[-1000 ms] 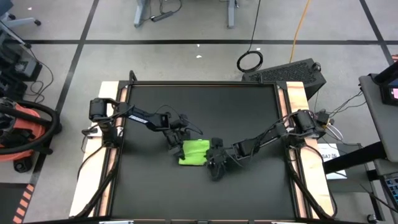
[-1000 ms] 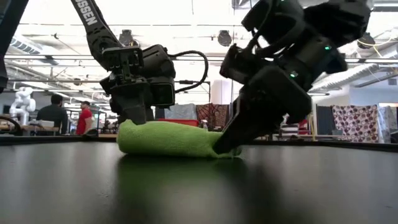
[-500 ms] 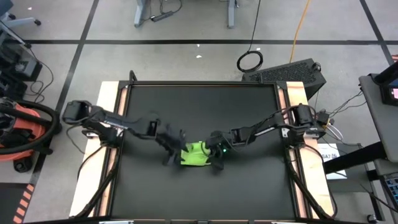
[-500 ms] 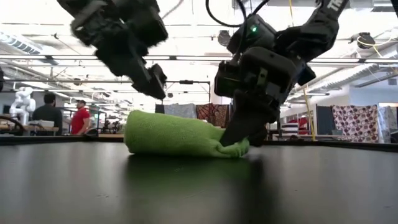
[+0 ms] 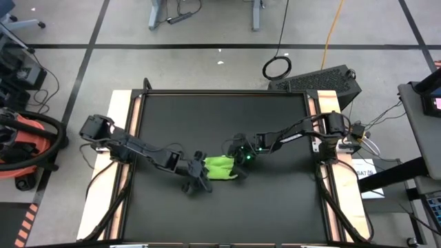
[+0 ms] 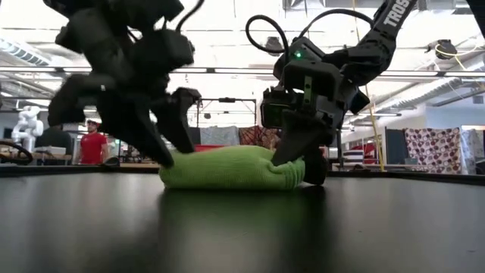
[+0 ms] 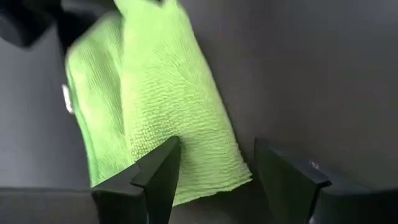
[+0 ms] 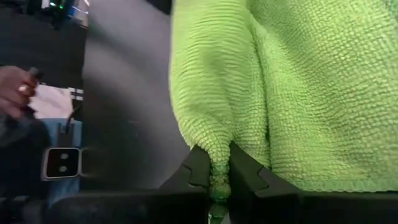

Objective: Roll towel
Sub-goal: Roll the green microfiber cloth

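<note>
The lime-green towel (image 5: 219, 167) lies loosely rolled on the black tabletop (image 5: 220, 117), a little toward its near side. My left gripper (image 5: 196, 178) is open at the towel's left end (image 6: 178, 171). In the left wrist view its two fingers (image 7: 163, 174) straddle a corner of the towel (image 7: 155, 93); I cannot tell whether they touch it. My right gripper (image 5: 240, 160) is shut on the towel's right end (image 6: 292, 171). My right gripper pinches a raised fold of the towel (image 8: 214, 165) at its right end between its two fingers (image 8: 193, 171). The fingers slant down from the table's far right side. The rest of the towel (image 8: 298, 93) rests on the table.
Wooden strips (image 5: 121, 138) run along the table's left and right sides. A black panel (image 5: 320, 79) stands off the far right corner. People (image 6: 92, 144) show in the room behind the table. Bare tabletop lies on every side of the towel.
My left gripper has opened, let go of the towel's left end, rolled about and swung from the towel's far side toward the table's near edge. My right gripper has gone toward the far edge, turned, and shut on the towel's right end, which has bunched up.
</note>
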Controlling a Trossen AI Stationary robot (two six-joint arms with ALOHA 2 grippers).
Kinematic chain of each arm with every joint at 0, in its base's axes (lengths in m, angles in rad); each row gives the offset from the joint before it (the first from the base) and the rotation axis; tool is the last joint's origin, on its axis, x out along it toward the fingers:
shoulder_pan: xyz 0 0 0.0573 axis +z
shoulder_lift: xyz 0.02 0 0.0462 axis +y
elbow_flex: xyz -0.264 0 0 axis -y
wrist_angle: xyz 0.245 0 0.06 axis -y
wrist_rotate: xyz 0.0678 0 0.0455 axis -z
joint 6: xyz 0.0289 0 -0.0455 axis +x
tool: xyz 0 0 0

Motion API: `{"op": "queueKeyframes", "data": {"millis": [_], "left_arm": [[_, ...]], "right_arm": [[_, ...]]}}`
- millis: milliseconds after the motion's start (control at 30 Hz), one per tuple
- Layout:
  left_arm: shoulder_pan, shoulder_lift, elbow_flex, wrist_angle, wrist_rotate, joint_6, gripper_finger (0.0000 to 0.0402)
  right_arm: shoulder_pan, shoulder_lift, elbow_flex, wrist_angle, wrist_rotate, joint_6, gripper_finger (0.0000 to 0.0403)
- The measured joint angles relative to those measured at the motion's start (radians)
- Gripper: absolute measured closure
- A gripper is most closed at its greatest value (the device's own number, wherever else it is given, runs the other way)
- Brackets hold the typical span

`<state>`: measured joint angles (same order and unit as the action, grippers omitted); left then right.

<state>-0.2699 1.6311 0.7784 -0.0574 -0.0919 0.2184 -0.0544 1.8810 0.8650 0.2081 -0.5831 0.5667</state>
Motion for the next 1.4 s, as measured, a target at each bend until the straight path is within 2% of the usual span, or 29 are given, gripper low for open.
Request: {"op": "queueKeyframes", "data": {"millis": [200,333,433,567,633,667,733,833,933,1067,1200,1400], "left_arm": [[0.025,0.068,0.002,0.037,-0.022,-0.049,0.0190],[0.058,0.082,0.002,0.051,-0.020,-0.133,0.0198],[0.094,0.081,0.003,0.045,0.037,-0.186,0.0237],[0.134,0.080,0.004,0.029,0.137,-0.194,0.0334],[0.150,0.079,0.004,0.026,0.185,-0.189,0.0376],[0.159,0.079,0.004,0.028,0.209,-0.189,0.0380],[0.178,0.079,0.004,0.029,0.248,-0.210,0.0376],[0.221,0.080,0.003,0.026,0.357,-0.235,0.0363],[0.272,0.082,0.002,0.016,0.491,-0.264,0.0367],[0.341,0.087,0.001,0.011,0.622,-0.295,0.0373],[0.392,0.087,0.001,0.010,0.693,-0.319,0.0373],[0.438,0.104,0.002,0.010,0.796,-0.367,0.0372]], "right_arm": [[-0.005,0.000,0.000,0.007,-0.056,0.025,0.0389],[-0.005,-0.001,0.000,0.013,-0.078,0.036,0.0368],[-0.005,-0.018,0.000,0.014,-0.097,0.013,0.0328],[-0.004,-0.082,0.000,-0.020,-0.070,-0.068,0.0248],[-0.003,-0.126,0.000,-0.069,-0.006,-0.133,0.0206],[0.003,-0.150,0.000,-0.097,0.035,-0.167,0.0187],[0.022,-0.202,0.000,-0.140,0.132,-0.244,0.0154],[0.075,-0.266,0.000,-0.216,0.285,-0.385,0.0129],[0.135,-0.300,0.000,-0.281,0.437,-0.505,0.0128],[0.221,-0.296,0.000,-0.273,0.600,-0.598,0.0144],[0.289,-0.251,0.000,-0.208,0.709,-0.634,0.0161],[0.315,-0.157,0.001,-0.122,0.839,-0.630,0.0183]]}}
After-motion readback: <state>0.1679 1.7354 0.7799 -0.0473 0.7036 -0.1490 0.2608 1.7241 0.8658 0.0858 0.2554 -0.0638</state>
